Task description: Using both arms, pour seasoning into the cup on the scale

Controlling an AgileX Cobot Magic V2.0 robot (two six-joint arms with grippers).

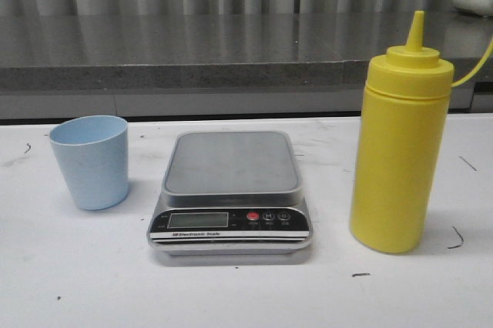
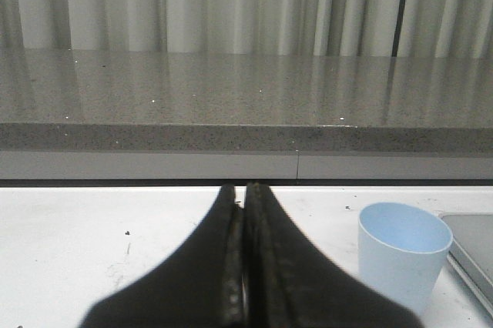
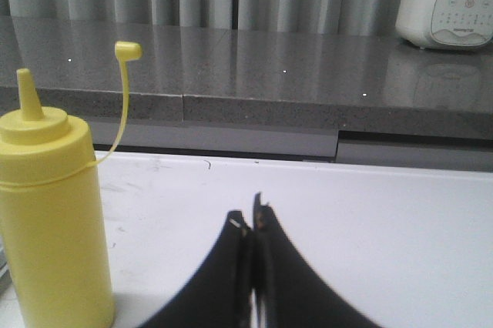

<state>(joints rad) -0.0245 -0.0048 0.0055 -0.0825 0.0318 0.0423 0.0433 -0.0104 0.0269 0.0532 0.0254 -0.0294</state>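
The yellow seasoning bottle (image 1: 393, 166) stands upright on the white table at the right, nozzle uncapped, cap strap trailing right. The pale blue cup (image 1: 91, 160) stands empty on the table at the left, beside the scale (image 1: 230, 189), not on it. The scale's platform is bare. Neither gripper shows in the front view. My left gripper (image 2: 243, 193) is shut and empty, with the cup (image 2: 402, 255) off to one side of it. My right gripper (image 3: 251, 216) is shut and empty, with the bottle (image 3: 52, 220) off to one side of it.
A grey stone counter ledge (image 1: 192, 55) runs along the back of the table, with curtains behind. A white appliance (image 3: 447, 5) stands on the counter at the far right. The white table (image 1: 246, 289) has small dark marks.
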